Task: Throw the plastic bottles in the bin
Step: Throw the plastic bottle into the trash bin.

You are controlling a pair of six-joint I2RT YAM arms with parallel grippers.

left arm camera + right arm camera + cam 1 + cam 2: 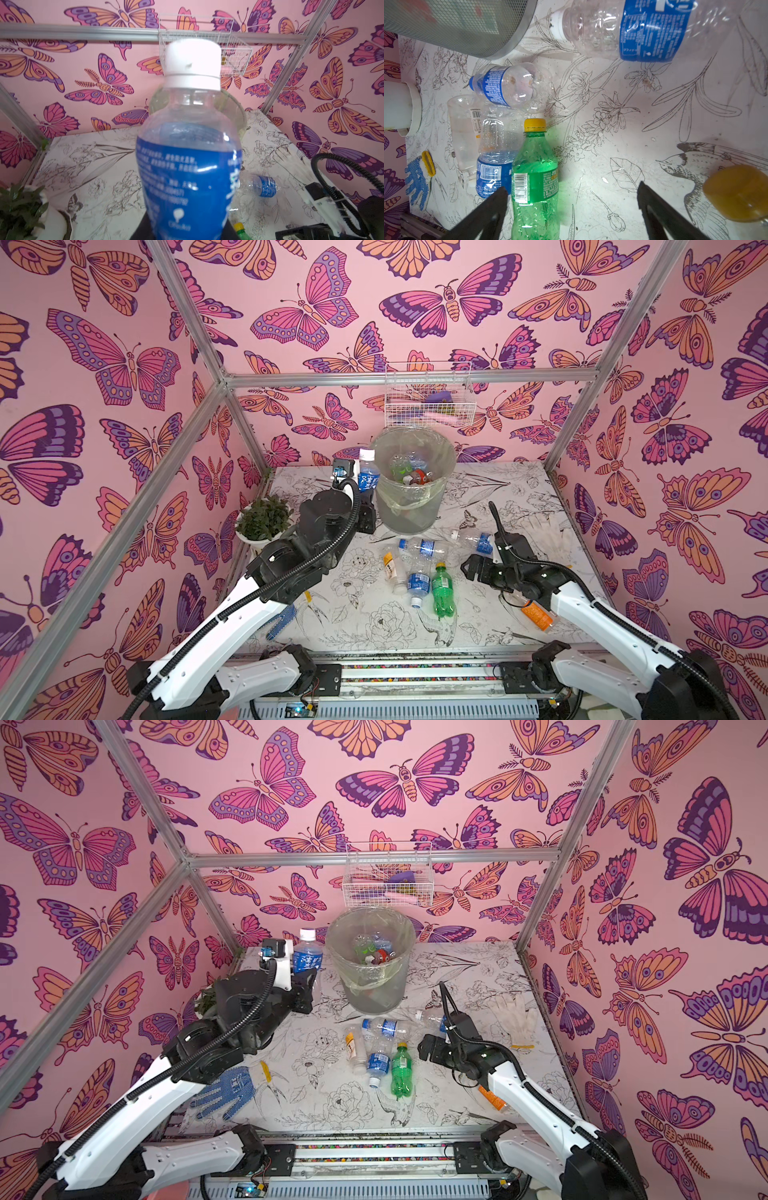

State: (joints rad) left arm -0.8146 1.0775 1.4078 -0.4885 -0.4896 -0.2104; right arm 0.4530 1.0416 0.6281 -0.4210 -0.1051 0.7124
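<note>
Bin (415, 514) interior shows only in both top views.

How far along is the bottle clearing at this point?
Done: several bottles lie in the bin. In hand: the left gripper holds a blue-labelled bottle upright beside the bin. Left: at least six bottles on the table, the green bottle lying by the open right gripper.

I see pink walls (232, 290) w/ orange-purple butterflies; tabletop (519, 506) is white w/ black line-drawn flowers. Blue-label bottle (187, 166) has white cap, green bottle (534, 182) yellow cap.
</note>
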